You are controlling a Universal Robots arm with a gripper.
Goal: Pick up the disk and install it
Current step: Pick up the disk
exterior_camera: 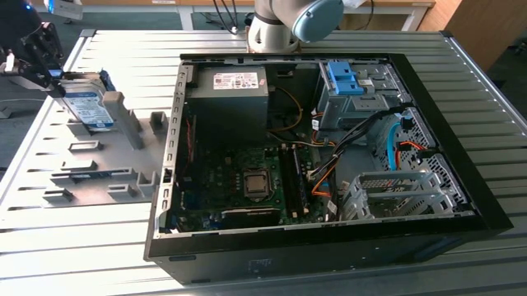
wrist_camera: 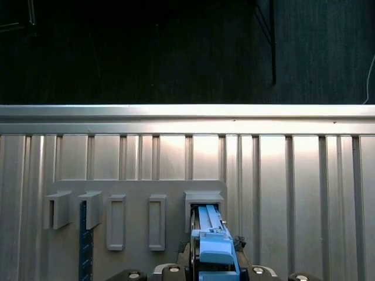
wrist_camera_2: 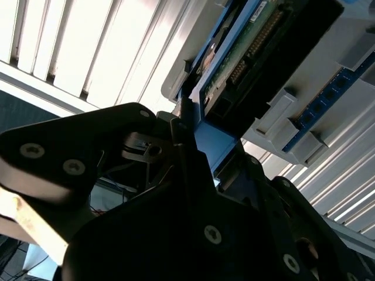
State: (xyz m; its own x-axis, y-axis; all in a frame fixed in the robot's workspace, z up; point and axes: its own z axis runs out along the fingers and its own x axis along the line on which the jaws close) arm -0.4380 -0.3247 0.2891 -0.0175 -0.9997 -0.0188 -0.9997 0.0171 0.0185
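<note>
Metal slats form the worktop [exterior_camera: 82, 246], which carries an open computer case [exterior_camera: 329, 253] in the middle and a grey slotted rack [exterior_camera: 123, 123] just beside the case, toward the worktop's edge on the exterior view's left. The disk [exterior_camera: 86, 105] stands on edge in the slot at the rack's far end, close to that edge of the worktop. It leans a little, and its white-and-blue label faces the exterior camera.

The black end effector [exterior_camera: 58, 83] sits at the disk's upper end. In the second wrist view the fingers [wrist_camera_2: 179, 123] are drawn in narrow on the blue bracket [wrist_camera_2: 214, 146], with the disk's green circuit board [wrist_camera_2: 246, 52] running away from them. In the first wrist view the bracket's blue end [wrist_camera: 214, 249] lies between the end effector's parts, and the disk's far end is inside the rack's slot [wrist_camera: 202, 199].

Inside the case, a drive cage with a blue latch [exterior_camera: 344, 77] sits at the far corner. A grey box with a white sticker [exterior_camera: 239, 92] is beside it. The arm [exterior_camera: 280, 24] rises behind the case's far edge.
</note>
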